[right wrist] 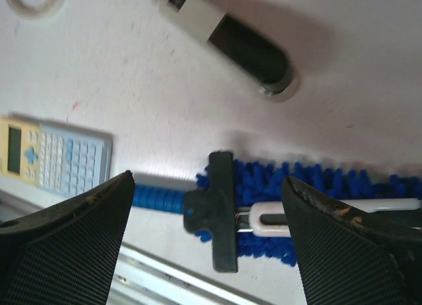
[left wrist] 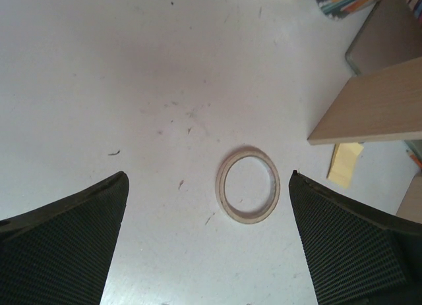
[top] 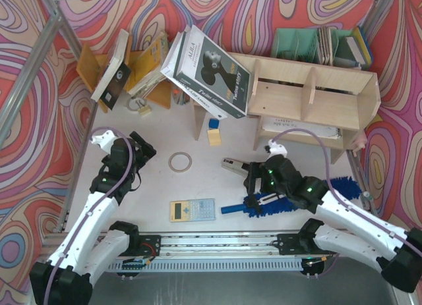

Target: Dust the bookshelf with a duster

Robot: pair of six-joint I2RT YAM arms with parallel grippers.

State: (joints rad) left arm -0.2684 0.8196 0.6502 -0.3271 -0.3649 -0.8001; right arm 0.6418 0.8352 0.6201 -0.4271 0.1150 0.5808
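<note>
The blue fluffy duster (top: 267,206) lies flat on the table near the front edge, its ribbed blue handle (top: 231,209) pointing left. My right gripper (top: 257,186) hovers above the duster's black crosspiece. In the right wrist view the duster (right wrist: 316,180) shows its black crosspiece (right wrist: 221,213) and white spine between the jaws of my right gripper (right wrist: 208,180). The jaws stand apart on either side, touching nothing. The pale plywood bookshelf (top: 316,94) stands at the back right. My left gripper (top: 142,150) is open and empty over bare table; in its wrist view the left gripper (left wrist: 209,175) frames a tape ring.
A tape ring (top: 180,162) lies mid-table and a calculator (top: 192,209) left of the duster handle. A black-and-white stapler-like tool (top: 234,165) sits beside the right gripper. A large book (top: 208,71) leans on the shelf's left end. An orange rack (top: 142,68) and a green organiser (top: 297,45) stand behind.
</note>
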